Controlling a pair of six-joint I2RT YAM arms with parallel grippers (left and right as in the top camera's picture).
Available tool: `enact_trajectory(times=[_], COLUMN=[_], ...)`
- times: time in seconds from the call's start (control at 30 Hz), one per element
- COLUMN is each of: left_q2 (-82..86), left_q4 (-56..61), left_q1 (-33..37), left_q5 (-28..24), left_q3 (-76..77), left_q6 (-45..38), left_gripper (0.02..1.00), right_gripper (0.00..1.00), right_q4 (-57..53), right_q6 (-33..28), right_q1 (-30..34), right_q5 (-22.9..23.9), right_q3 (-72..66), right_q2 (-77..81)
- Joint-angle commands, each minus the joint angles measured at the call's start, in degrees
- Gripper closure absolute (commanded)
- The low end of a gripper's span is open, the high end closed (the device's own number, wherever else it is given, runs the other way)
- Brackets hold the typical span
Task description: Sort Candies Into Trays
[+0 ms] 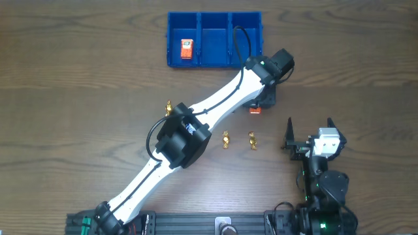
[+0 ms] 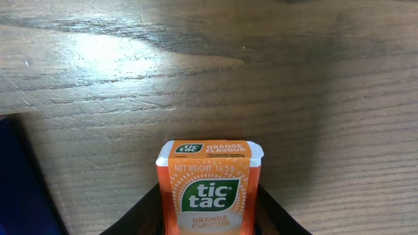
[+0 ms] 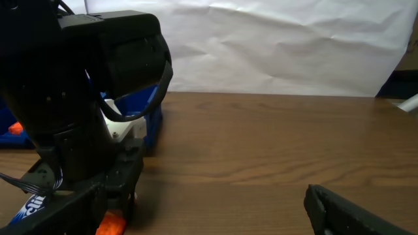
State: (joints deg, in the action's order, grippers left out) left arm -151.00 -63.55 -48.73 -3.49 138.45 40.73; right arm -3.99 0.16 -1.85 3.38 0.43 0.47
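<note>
My left arm reaches across the table, and its gripper (image 1: 260, 104) is just in front of the blue tray's right end. In the left wrist view the left gripper (image 2: 209, 219) is shut on an orange mint box (image 2: 209, 186), lying flat on the wood. The same box (image 1: 255, 109) shows orange under the gripper from above. The blue three-compartment tray (image 1: 215, 64) holds another orange box (image 1: 187, 48) in its left compartment. Three gold-wrapped candies (image 1: 226, 138) (image 1: 252, 140) (image 1: 168, 104) lie loose on the table. My right gripper (image 1: 308, 136) stands open near its base.
The left arm's long white links (image 1: 196, 124) cross the table diagonally over the loose candies' area. In the right wrist view the left gripper (image 3: 98, 163) and the tray's wall (image 3: 151, 114) stand at one side, with bare wood beyond.
</note>
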Motion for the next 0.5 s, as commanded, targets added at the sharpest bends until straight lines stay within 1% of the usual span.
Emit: enact_trajectory(times=[0.03, 0.17, 0.23, 0.37, 0.5], left_q2=[3.93, 12.59, 16.61, 22.36, 23.71], left_q4=[-0.5, -2.93, -3.19, -3.19, -3.08], left_q1=[0.74, 3.39, 6.01, 12.87, 20.74], left_q5=[4.83, 11.08, 12.33, 12.9, 10.64], left_q3=[-0.17, -0.17, -0.17, -0.17, -0.17], left_q6=[-0.55, -1.2, -3.23, -7.3, -11.69], left_gripper=[0.663, 0.656, 0.66, 0.669, 0.673], right_gripper=[0.003, 0.003, 0.003, 0.003, 0.003], right_q4=[-0.44, -0.44, -0.44, -0.44, -0.44], right_q6=[-0.68, -0.68, -0.66, -0.66, -0.66], right_q1=[-0.35, -0.35, -0.35, -0.35, -0.35], right_q5=[-0.09, -0.09, -0.09, -0.09, -0.09], right_q3=[0.02, 0.02, 0.02, 0.02, 0.02], right_q2=[-0.31, -0.31, -0.31, -0.31, -0.31])
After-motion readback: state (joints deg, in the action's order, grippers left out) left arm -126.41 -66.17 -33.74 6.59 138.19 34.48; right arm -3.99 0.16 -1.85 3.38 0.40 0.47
